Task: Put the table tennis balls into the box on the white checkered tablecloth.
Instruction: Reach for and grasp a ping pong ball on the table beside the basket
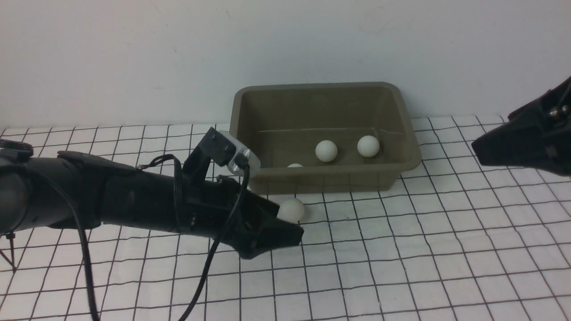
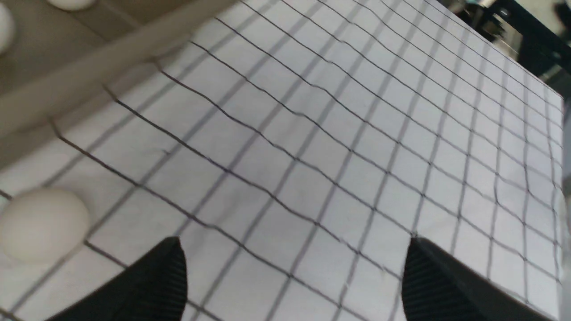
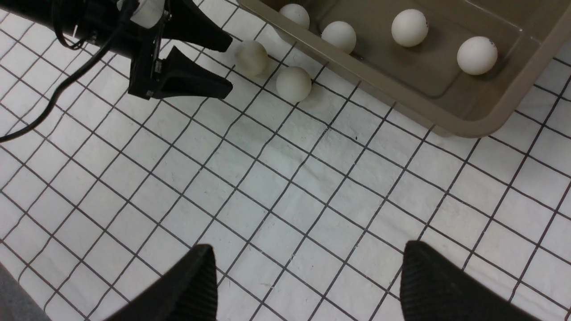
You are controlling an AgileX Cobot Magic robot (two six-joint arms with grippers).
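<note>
- Spread wide, nothing held: left gripper [image 3: 229,67], right gripper [image 3: 308,252] too.
- Just beside the box [image 3: 428,84] on the white checkered tablecloth [image 3: 285,191]: two table tennis balls [image 3: 293,83]; four inside.
- Centre on the nearest, squeeze gently.

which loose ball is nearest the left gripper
The duller ball right off the left gripper tips; the brighter white ball lies beyond it, farther away.

A plain off-white wall [image 1: 134,53], faintly scuffed, fills the background of the front view. The left wrist view catches dark framework [image 2: 531,31] in the background, too blurred to name. The right wrist view shows an unidentifiable grey strip [image 3: 9,303].
</note>
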